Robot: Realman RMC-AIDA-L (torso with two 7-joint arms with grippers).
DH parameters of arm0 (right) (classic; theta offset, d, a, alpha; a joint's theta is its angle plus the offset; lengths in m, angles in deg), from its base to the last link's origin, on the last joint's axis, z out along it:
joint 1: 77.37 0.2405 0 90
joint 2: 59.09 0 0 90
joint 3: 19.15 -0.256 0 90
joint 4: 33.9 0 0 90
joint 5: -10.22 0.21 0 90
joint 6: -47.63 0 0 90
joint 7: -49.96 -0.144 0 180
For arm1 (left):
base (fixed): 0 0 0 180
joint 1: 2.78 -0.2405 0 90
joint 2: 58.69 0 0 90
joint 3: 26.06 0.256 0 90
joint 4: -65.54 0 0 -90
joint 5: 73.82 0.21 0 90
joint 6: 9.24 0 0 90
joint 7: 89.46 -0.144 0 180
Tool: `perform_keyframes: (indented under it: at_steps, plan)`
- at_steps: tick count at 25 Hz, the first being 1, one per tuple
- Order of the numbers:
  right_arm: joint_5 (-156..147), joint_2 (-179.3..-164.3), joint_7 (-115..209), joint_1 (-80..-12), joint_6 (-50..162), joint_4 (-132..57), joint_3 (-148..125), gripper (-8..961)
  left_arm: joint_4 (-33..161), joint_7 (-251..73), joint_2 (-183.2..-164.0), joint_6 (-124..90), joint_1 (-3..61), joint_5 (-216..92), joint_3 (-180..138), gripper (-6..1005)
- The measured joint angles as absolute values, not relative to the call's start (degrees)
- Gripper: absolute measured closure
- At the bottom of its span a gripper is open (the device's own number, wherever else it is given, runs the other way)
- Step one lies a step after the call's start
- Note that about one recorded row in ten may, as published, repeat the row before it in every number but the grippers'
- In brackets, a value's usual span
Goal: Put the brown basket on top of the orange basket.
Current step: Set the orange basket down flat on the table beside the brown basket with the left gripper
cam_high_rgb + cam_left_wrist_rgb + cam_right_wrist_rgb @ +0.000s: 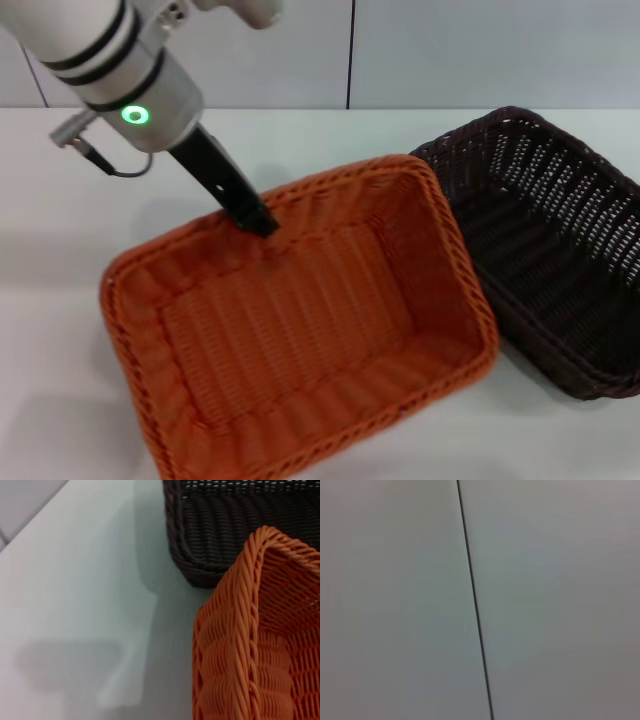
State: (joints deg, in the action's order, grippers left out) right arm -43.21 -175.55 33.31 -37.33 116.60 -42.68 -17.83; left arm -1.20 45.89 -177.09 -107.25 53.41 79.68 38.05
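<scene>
- Two rectangular woven plastic-wicker baskets sit side by side on the white worktop (60, 300): the bright orange basket (300, 330) in the middle, the very dark brown basket (550, 250) on your right, its near corner touching or almost touching the orange rim.
- Your left gripper (255, 215) is down at the far rim of the orange basket, well apart from the brown one; its fingers are nearly closed, most likely holding the rim.
- If it pulls the orange basket, expect that basket to slide, tilt or nudge the brown one, since wicker is light on a smooth top.
- Stacking may go askew: both look the same size, so the brown one could perch crooked instead of nesting.
- Hidden: the brown basket's right end is cut off, and the right gripper is out of sight, its wrist camera showing only a pale wall panel (545, 605).
</scene>
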Motion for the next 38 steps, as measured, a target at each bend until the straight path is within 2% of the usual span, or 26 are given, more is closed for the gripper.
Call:
perform_keyframes:
  at_steps: [23,35,38]
  plan:
    - [-43.21,-175.29,33.26,-38.73,116.33,-42.5,-18.27,319,3.48,44.08,-177.08,-102.76,58.06,73.65,44.28,773]
    - [-43.21,-175.39,33.26,-38.79,116.27,-42.41,-18.37,318,2.25,46.76,-177.15,-100.77,57.45,74.83,49.4,753]
    - [-43.21,-175.46,33.26,-38.79,116.27,-42.39,-18.36,318,1.72,46.82,-177.11,-100.61,57.11,74.96,49.33,628]
